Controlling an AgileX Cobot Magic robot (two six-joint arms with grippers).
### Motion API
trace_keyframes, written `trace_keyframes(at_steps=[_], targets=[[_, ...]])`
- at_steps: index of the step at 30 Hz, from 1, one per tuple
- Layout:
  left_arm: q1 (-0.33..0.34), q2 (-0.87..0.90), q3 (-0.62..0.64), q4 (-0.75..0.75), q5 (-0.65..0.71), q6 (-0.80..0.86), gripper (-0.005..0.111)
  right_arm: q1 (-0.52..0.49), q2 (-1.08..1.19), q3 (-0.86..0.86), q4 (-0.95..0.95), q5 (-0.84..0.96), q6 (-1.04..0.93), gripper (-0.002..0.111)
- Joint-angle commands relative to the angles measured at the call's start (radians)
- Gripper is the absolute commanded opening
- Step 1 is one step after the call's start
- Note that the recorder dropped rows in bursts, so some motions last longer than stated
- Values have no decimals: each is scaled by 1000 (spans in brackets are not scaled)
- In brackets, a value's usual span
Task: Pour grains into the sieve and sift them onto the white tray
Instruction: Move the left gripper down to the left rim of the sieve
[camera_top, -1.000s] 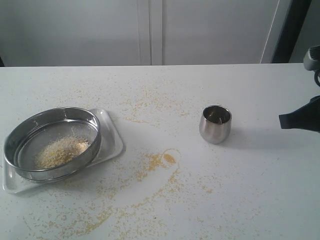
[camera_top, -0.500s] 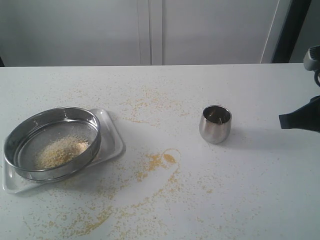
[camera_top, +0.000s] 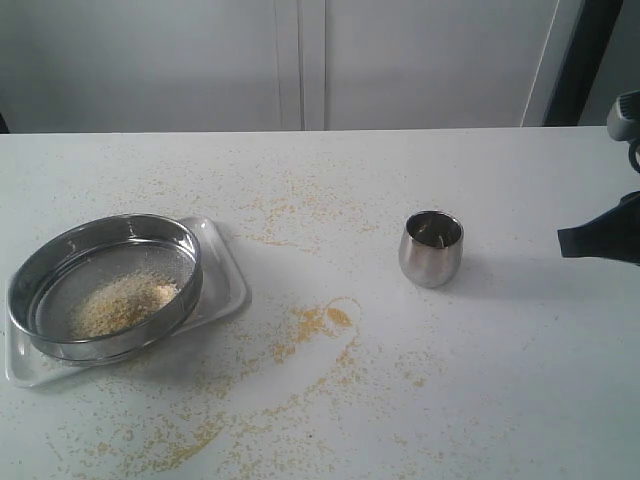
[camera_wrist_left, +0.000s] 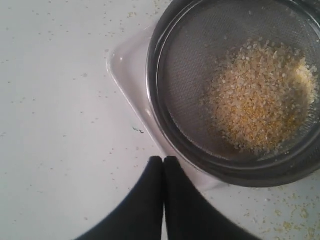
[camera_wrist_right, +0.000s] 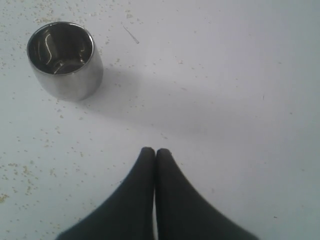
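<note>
The sieve (camera_top: 105, 285) (camera_wrist_left: 235, 90) rests on the white tray (camera_top: 222, 285) (camera_wrist_left: 127, 75) at the left of the table. A heap of grains (camera_top: 120, 303) (camera_wrist_left: 257, 95) lies on its mesh. My left gripper (camera_wrist_left: 163, 159) is shut and empty, hovering just beside the tray's rim; it does not show in the exterior view. The small steel cup (camera_top: 431, 248) (camera_wrist_right: 65, 60) stands upright and empty mid-table. My right gripper (camera_wrist_right: 154, 150) is shut on nothing, well clear of the cup; its dark tip (camera_top: 598, 238) shows at the right edge of the exterior view.
Spilled grains (camera_top: 312, 322) are strewn over the white table, thickest in front of the tray and between tray and cup. A pale wall stands behind the table's far edge.
</note>
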Motion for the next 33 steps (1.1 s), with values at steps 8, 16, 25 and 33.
trace_keyframes(at_steps=[8, 16, 25, 33], targets=[[0, 149, -97, -70, -61, -25, 67, 7, -5, 4, -1, -5, -19, 0], [0, 308, -182, -53, 38, -83, 63, 7, -5, 4, -1, -5, -19, 0], [0, 387, -182, -53, -30, -78, 60, 7, -5, 4, -1, -5, -19, 0], [0, 436, -163, -66, -115, -82, 60, 7, -5, 4, -1, -5, -19, 0]])
